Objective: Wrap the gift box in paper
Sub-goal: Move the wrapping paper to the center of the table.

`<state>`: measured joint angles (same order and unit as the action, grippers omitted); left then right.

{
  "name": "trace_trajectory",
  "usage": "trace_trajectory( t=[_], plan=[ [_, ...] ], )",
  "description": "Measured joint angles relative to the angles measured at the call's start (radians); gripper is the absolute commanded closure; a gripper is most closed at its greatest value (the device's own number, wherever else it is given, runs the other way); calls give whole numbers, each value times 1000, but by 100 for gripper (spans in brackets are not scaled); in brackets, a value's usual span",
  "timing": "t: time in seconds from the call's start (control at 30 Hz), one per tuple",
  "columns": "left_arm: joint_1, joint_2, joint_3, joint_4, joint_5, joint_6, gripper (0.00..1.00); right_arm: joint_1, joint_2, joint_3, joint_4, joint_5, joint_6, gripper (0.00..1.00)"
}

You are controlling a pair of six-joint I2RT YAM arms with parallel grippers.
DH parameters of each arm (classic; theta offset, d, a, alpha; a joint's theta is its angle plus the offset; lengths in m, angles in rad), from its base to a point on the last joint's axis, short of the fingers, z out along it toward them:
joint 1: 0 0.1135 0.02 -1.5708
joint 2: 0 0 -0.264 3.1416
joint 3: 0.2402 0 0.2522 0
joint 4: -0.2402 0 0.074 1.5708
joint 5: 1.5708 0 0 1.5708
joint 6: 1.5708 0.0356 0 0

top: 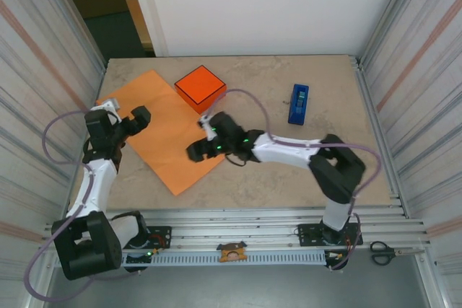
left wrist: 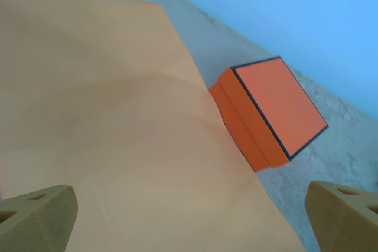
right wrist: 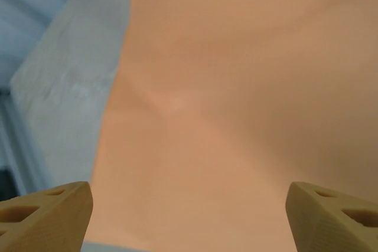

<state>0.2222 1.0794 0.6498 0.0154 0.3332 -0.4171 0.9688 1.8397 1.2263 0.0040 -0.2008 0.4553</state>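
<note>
The gift box (top: pixel 201 88) sits toward the far side of the table (top: pixel 303 171), hard against the right-hand edge of the paper (top: pixel 162 128), as 2 robot arms prepare to wrap it. Whether a corner of the box rests on the sheet cannot be told from where I stand. The paper lies flat and skewed, 1 corner pointing at the arm bases, with nothing folded yet.

The left gripper (top: pixel 134 122) hangs over the sheet's left half, fingers spread wide and holding nothing; its wrist camera takes in both the paper (left wrist: pixel 106 116) and the box (left wrist: pixel 277 107), which looks like a way of lining the 2 up. The right gripper (top: pixel 196 151) is low over the sheet's near right edge, fingers well apart above the paper (right wrist: pixel 248 87), probably to catch that edge or slide the sheet under the box.

On the count: 1 box, 1 sheet, 1 blue tape dispenser (top: pixel 299 103) parked well to the right for later, and 1 pair of scissors (top: pixel 382 252) on the front rail.
</note>
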Motion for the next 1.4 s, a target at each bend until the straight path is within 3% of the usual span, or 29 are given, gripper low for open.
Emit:
trace_trajectory(
  t=[0.2, 0.43, 0.63, 0.97, 1.13, 1.4],
  plan=[
    [18, 43, 32, -79, 88, -18, 1, 73, 219, 232, -134, -93, 1, 23],
    [20, 95, 41, -100, 174, -30, 1, 47, 264, 190, -216, -149, -6, 25],
    [10, 180, 72, -94, 230, -36, 1, -23, 110, -16, -233, -164, -38, 25],
    [-116, 360, 209, -164, 232, 5, 7, -247, -137, -279, -380, -127, -120, 26],
    [-141, 458, 221, -206, 231, 24, 10, -371, -206, -345, -407, -102, -119, 26],
    [-189, 576, 219, -233, 240, 18, 15, -428, -261, -387, -427, -45, -92, 22]
  ],
)
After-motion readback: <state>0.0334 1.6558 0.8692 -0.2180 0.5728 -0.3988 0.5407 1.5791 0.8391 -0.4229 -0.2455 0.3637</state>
